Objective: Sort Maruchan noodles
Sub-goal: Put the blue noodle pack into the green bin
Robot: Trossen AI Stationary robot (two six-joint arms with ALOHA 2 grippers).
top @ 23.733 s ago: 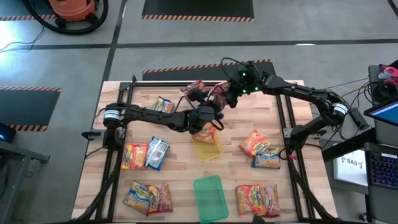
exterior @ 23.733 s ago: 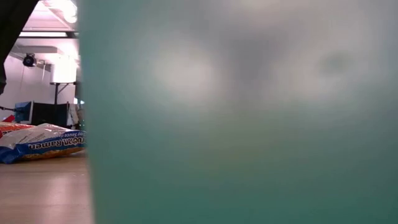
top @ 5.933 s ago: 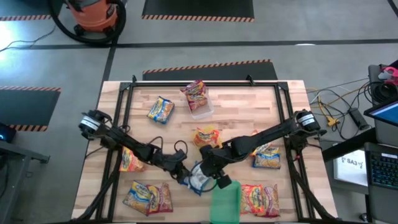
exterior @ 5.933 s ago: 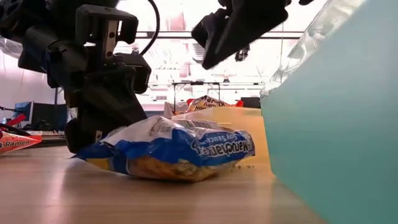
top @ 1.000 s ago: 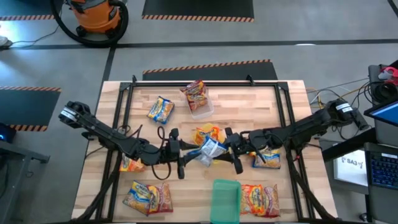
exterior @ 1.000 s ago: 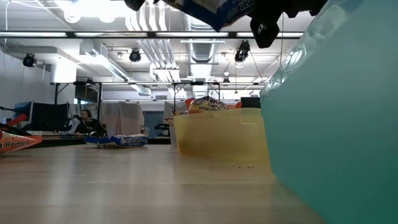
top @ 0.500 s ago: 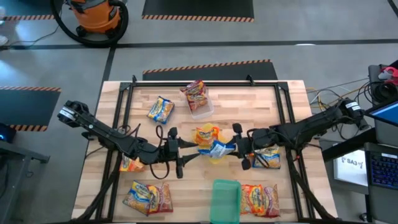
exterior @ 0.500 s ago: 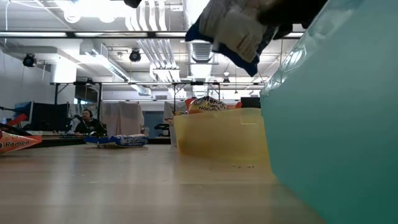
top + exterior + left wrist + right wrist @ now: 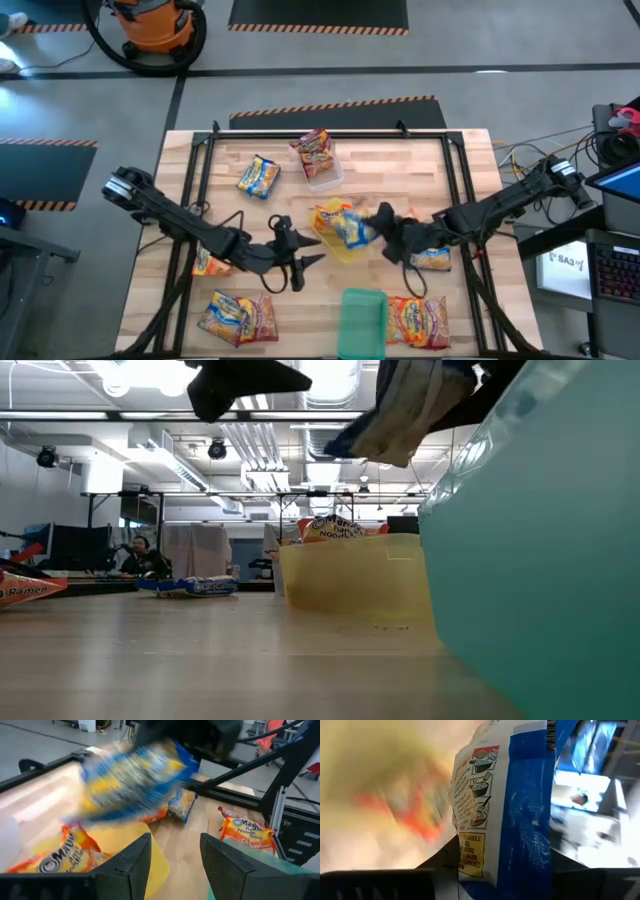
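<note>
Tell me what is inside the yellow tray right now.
The yellow tray holds an orange noodle packet. The right gripper holds a blue packet above it, covering part of the tray, so anything beneath it is hidden. The left gripper is open beside the tray.

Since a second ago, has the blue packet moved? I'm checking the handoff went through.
Yes. In the high view the blue packet, held by the right gripper, has shifted right, over the yellow tray; the left gripper hangs open, apart from it.
</note>
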